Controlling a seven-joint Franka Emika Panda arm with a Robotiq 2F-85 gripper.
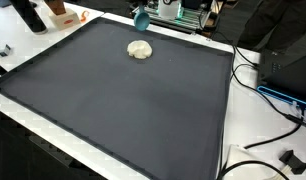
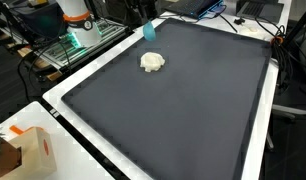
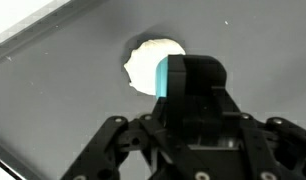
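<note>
Near one edge of the dark surface (image 1: 133, 110), the end effector (image 3: 188, 125) hung with a teal scoop (image 3: 171, 78) before its linkages, its opening impossible to judge. A cream lump (image 1: 140, 50) lay just beyond the scoop. Clean work would likely mean centring squarely before any descent.

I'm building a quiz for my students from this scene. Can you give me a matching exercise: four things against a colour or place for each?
Things:
1 mat
2 lump
3 scoop
4 box

Descriptions:
A teal, near the mat's edge
B pale brown, off the mat
C dark grey
D cream, lying on the mat

Pairs: 1-C, 2-D, 3-A, 4-B
</note>
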